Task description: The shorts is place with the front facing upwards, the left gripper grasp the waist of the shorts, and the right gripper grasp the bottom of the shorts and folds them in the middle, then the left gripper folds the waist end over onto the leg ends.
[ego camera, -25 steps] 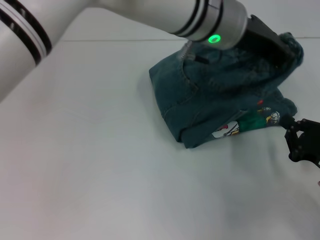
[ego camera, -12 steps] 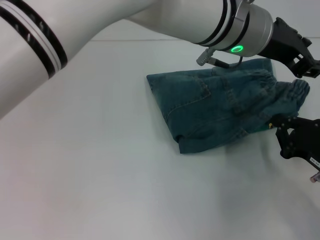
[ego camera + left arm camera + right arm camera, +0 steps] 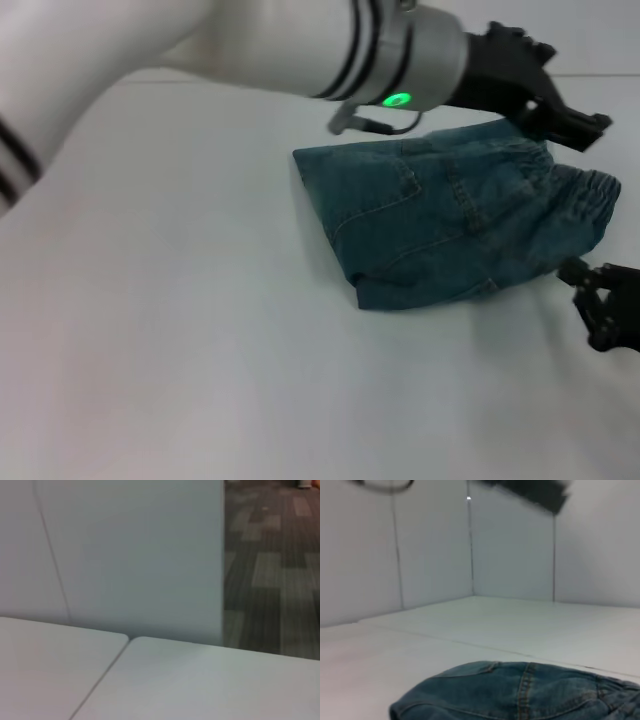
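Observation:
The blue-green denim shorts [image 3: 450, 225] lie folded on the white table [image 3: 180, 330], plain denim side up. Their ruffled waist band [image 3: 592, 190] rests at the right end, covering the leg ends, which are hidden. My left gripper [image 3: 565, 115] hovers high above the far right corner of the shorts, open and holding nothing. My right gripper [image 3: 592, 305] sits low at the right edge, just off the near right corner of the shorts, open and apart from the cloth. The right wrist view shows the shorts [image 3: 520, 692] close ahead. The left wrist view shows none of them.
The left arm [image 3: 250, 45] stretches across the top of the head view. White partition walls [image 3: 430, 545] stand behind the table. A seam [image 3: 100, 677] between two tabletops and a carpeted floor [image 3: 270, 570] past the wall show in the left wrist view.
The left gripper carried the waist end over the leg ends, covering the cartoon print, let go and rose away. The right gripper slipped back from the cloth toward the near edge.

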